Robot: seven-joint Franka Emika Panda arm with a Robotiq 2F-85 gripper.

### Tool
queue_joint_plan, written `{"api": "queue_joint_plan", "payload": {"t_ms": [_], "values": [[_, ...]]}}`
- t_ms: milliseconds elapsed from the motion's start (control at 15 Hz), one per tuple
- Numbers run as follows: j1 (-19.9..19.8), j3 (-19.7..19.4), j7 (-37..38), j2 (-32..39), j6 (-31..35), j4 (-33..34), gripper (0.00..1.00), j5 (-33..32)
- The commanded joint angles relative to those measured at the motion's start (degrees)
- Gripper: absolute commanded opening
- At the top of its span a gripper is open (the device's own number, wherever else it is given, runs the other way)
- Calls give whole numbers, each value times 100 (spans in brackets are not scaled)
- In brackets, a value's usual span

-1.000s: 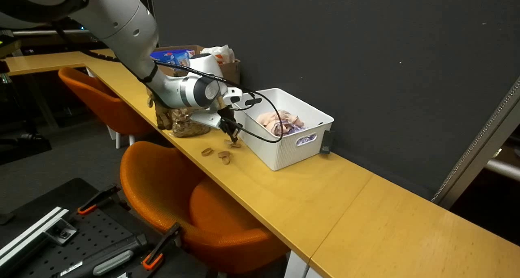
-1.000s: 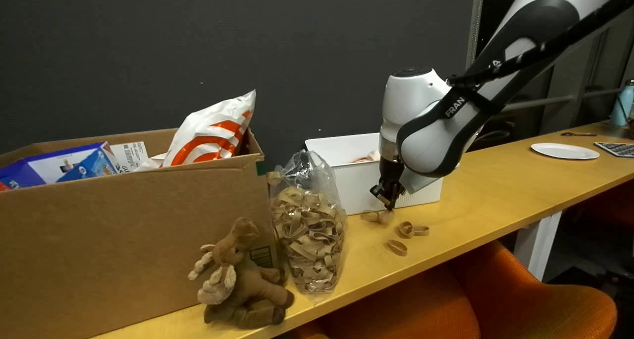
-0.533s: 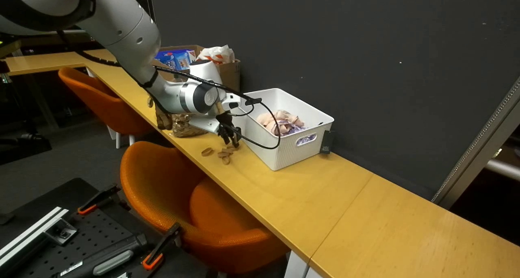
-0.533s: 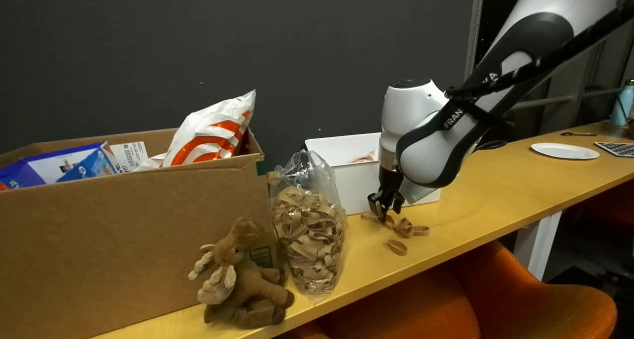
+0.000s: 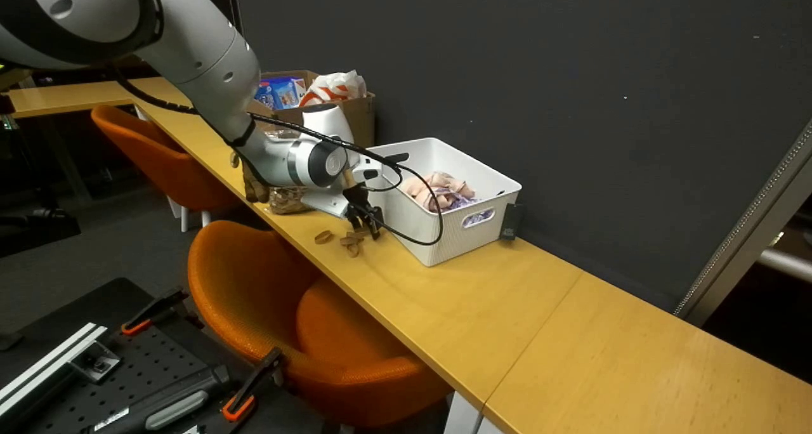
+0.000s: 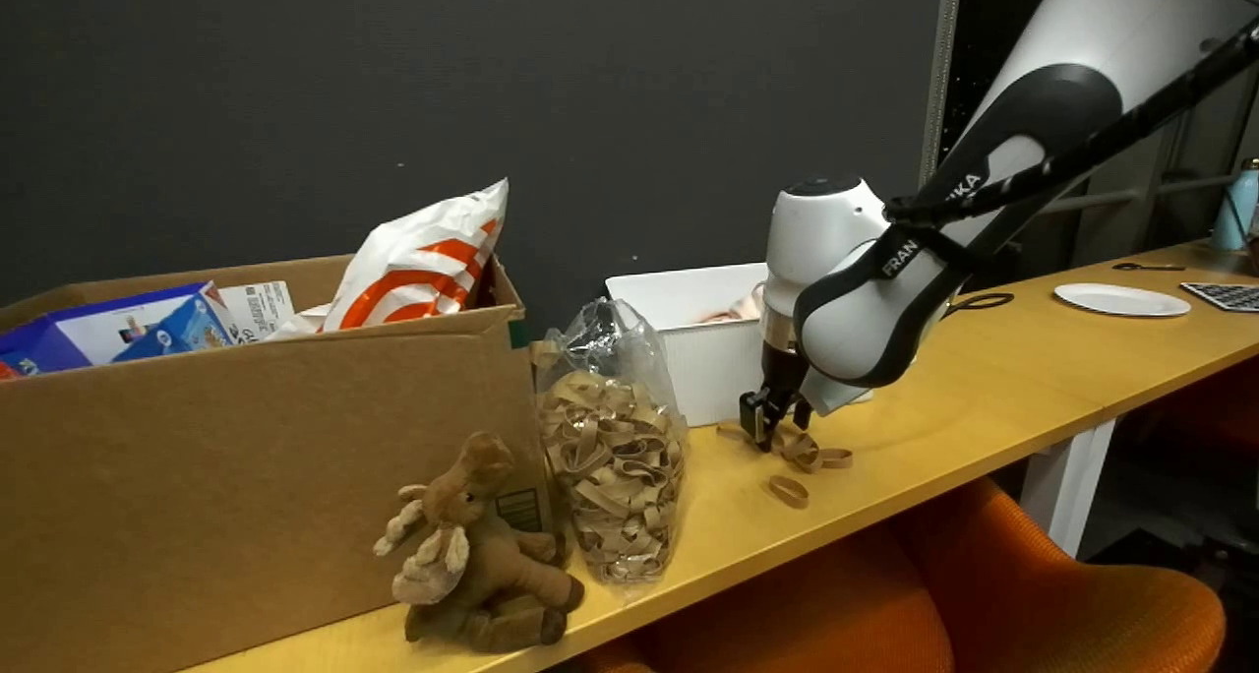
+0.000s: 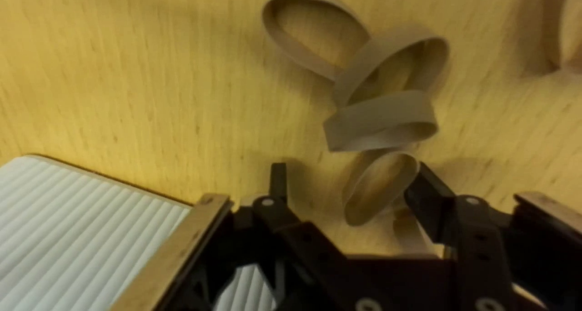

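Within the wide-spread tool (image 7: 349, 186), just below and right of centre in the wrist view, the tan loop (image 7: 391, 190) on the desk (image 7: 136, 97) looks light, soft and springy, probably best pinched across its opposite sides.

I had my gripper (image 7: 350, 179) spread, a tan band (image 7: 391, 195) between its fingers (image 7: 278, 183), more bands (image 7: 384, 113) toward the table's (image 7: 173, 83) front edge, a ribbed white bin (image 7: 86, 238) toward its back edge.

The long desk (image 5: 545, 326) and orange chairs (image 5: 323, 329) suggest an office.
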Motion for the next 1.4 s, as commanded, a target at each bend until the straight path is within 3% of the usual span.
{"api": "queue_joint_plan", "payload": {"t_ms": [0, 333, 1333], "values": [[-78, 102, -106, -40, 95, 9, 37, 63], [-54, 100, -86, -129, 178, -106, 1, 74], [347, -273, 210, -1721, 353, -1993, 1, -187]]}}
